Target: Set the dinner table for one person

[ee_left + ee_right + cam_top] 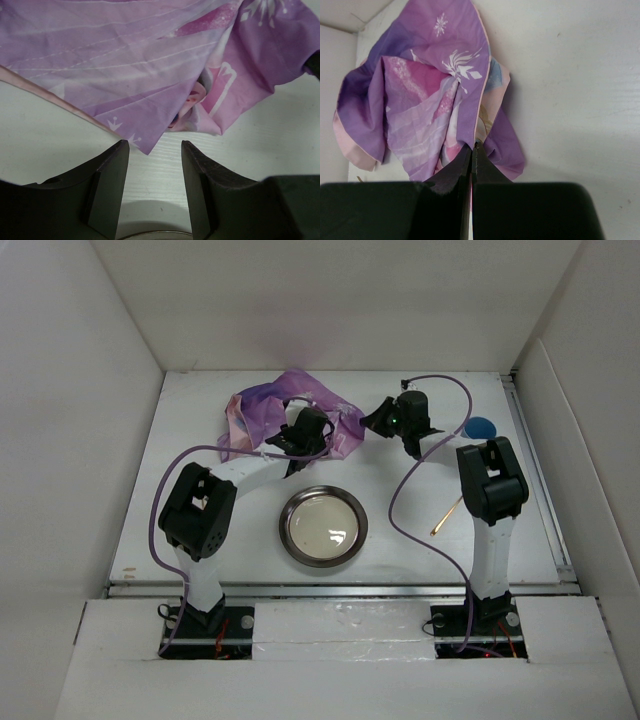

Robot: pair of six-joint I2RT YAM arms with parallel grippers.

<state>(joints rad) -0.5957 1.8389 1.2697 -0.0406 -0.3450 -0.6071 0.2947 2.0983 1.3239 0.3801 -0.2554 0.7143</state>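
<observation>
The purple snowflake-printed cloth mat (270, 408) lies crumpled at the back of the white dinner table (200, 530). My right gripper (368, 421) is shut on the mat's right edge; in the right wrist view the gripper (472, 146) pinches a fold of the mat (420, 100), which bunches up beyond it. My left gripper (300, 432) is open over the mat's near edge; in the left wrist view the gripper (153, 145) has a corner of the mat (145, 75) just at its tips, not gripped. A round metal plate (323, 526) sits in the middle of the table.
A blue object (481, 426) lies at the back right behind the right arm. A thin golden stick-like utensil (446, 515) lies right of the plate. The plate's rim (155, 234) shows just under my left fingers. White walls enclose the table on three sides.
</observation>
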